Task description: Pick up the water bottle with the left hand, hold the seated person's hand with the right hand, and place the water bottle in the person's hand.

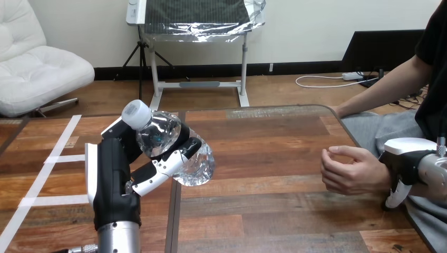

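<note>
- Two-handed: clutching water bottle (158,134) in left hand (110,174), cap tilted upper left.
- Clasping person's wrist (378,171) with right hand (405,161), right edge.
- Well right of bottle: person's hand (348,171), loosely curled.

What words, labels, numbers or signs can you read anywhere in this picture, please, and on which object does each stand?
No text can be read anywhere.
On the clear plastic water bottle with white cap, gripped by the left hand: no legible label.
On the white tape strips stuck to the wooden table: plain, no marks.
On the white shell of the right hand, at the person's wrist: no print seen.
</note>
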You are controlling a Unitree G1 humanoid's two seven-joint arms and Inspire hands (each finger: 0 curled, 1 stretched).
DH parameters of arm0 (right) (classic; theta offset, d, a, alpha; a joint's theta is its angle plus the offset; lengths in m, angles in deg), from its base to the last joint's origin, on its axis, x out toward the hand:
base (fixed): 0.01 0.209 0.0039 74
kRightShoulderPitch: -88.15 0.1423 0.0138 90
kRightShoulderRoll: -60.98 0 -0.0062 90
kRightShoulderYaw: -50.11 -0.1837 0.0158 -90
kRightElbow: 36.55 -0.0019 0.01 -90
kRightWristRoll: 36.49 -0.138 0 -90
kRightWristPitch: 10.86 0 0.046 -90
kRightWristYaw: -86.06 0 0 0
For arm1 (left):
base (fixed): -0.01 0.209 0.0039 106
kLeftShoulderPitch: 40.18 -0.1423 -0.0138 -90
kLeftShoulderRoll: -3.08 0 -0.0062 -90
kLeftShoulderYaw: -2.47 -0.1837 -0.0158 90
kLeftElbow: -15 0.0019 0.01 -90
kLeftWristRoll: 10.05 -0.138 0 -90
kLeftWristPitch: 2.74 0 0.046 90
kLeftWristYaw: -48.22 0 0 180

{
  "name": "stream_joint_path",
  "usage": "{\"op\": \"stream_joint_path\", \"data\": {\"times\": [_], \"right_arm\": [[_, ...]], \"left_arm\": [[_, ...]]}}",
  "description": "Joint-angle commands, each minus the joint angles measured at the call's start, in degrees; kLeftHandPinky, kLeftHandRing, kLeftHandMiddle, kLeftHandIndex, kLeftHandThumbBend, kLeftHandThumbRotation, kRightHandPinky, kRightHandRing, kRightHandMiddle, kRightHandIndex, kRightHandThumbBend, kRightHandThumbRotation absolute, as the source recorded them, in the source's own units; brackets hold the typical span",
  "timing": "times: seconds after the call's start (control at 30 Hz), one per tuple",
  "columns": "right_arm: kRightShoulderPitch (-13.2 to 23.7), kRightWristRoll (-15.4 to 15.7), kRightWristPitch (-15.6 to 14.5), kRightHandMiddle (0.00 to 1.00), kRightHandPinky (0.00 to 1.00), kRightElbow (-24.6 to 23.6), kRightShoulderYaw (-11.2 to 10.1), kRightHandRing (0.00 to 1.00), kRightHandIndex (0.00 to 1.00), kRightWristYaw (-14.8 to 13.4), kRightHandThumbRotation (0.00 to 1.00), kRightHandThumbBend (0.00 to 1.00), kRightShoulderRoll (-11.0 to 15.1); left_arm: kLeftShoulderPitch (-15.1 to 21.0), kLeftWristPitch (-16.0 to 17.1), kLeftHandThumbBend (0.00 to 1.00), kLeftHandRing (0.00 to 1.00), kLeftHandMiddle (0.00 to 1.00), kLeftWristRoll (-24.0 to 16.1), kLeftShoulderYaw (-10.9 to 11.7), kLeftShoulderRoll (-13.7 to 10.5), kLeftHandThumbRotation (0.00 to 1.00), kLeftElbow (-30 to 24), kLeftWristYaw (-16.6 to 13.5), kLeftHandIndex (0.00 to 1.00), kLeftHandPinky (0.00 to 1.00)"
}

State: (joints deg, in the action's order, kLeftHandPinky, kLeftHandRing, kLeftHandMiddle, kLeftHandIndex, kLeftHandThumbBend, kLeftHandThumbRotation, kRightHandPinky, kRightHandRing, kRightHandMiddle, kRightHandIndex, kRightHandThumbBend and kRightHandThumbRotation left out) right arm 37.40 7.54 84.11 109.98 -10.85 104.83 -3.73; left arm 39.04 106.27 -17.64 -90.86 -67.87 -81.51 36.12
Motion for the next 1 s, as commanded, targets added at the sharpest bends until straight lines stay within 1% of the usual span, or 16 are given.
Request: {"op": "stream_joint_path", "data": {"times": [0.0,0.1,0.2,0.3,0.43,0.5,0.53,0.6,0.7,0.73,0.8,0.9,0.97], "right_arm": [[-3.62,-0.55,0.81,0.69,0.45,1.17,1.46,0.58,0.58,0.56,0.00,0.66,-3.42],[-3.38,-0.09,0.95,0.69,0.45,1.65,1.93,0.59,0.58,0.37,0.00,0.66,-3.43],[-3.24,-0.41,0.41,0.70,0.48,1.36,1.72,0.62,0.57,1.29,0.00,0.65,-3.42],[-4.04,-0.95,2.99,0.70,0.49,0.78,1.25,0.62,0.55,-0.76,0.00,0.66,-2.65],[-4.38,-1.90,2.93,0.67,0.47,0.77,0.39,0.60,0.53,-1.03,0.00,0.67,-2.43],[-4.25,-1.97,2.71,0.69,0.50,1.06,0.37,0.62,0.52,-0.85,0.00,0.66,-2.47],[-4.45,-1.90,3.23,0.69,0.50,1.12,0.40,0.63,0.52,-1.56,0.00,0.66,-2.23],[-4.72,-1.84,3.94,0.65,0.45,1.13,0.48,0.57,0.53,-2.53,0.00,0.65,-1.90],[-5.16,-2.61,4.07,0.61,0.41,0.78,-0.13,0.52,0.53,-2.94,0.00,0.64,-1.71],[-5.16,-2.52,3.67,0.60,0.40,0.64,-0.07,0.51,0.53,-2.77,0.00,0.64,-1.67],[-5.11,-2.31,3.20,0.60,0.41,0.51,0.11,0.52,0.54,-2.56,0.00,0.62,-1.62],[-6.28,-3.75,4.22,0.58,0.39,-0.57,-1.30,0.50,0.53,-4.32,0.00,0.62,-1.21],[-6.62,-3.88,4.07,0.58,0.38,-1.25,-1.38,0.49,0.52,-4.57,0.00,0.63,-0.89]], "left_arm": [[2.44,0.36,0.65,0.40,0.44,-0.49,0.34,0.67,0.00,-3.76,-0.23,0.48,0.37],[2.48,0.45,0.65,0.40,0.44,-0.77,0.35,0.66,0.00,-3.64,-0.39,0.49,0.37],[2.43,-0.04,0.65,0.41,0.44,-0.72,0.35,0.76,0.00,-3.82,-0.43,0.49,0.38],[2.38,-0.11,0.65,0.41,0.45,-0.86,0.27,0.72,0.00,-3.91,-0.43,0.49,0.38],[2.53,0.30,0.65,0.41,0.44,-0.65,0.27,0.66,0.00,-3.68,-0.34,0.49,0.38],[2.51,0.14,0.66,0.40,0.44,-0.79,0.25,0.69,0.00,-3.78,-0.42,0.49,0.38],[2.54,0.35,0.66,0.40,0.44,-0.27,0.24,0.74,0.00,-3.69,-0.22,0.49,0.38],[2.57,0.66,0.65,0.40,0.44,0.41,0.21,0.81,0.00,-3.56,0.05,0.49,0.38],[2.55,0.27,0.65,0.40,0.44,-0.86,0.22,0.69,0.00,-3.71,-0.55,0.49,0.37],[2.58,0.21,0.65,0.40,0.44,-0.97,0.21,0.70,0.00,-3.73,-0.62,0.49,0.37],[2.62,0.21,0.65,0.40,0.44,-0.93,0.21,0.75,0.00,-3.73,-0.62,0.49,0.37],[2.58,-0.15,0.65,0.40,0.44,-0.95,0.16,0.79,0.00,-3.95,-0.62,0.49,0.37],[2.61,-0.11,0.65,0.40,0.44,-0.66,0.12,0.76,0.00,-3.85,-0.42,0.49,0.37]]}}
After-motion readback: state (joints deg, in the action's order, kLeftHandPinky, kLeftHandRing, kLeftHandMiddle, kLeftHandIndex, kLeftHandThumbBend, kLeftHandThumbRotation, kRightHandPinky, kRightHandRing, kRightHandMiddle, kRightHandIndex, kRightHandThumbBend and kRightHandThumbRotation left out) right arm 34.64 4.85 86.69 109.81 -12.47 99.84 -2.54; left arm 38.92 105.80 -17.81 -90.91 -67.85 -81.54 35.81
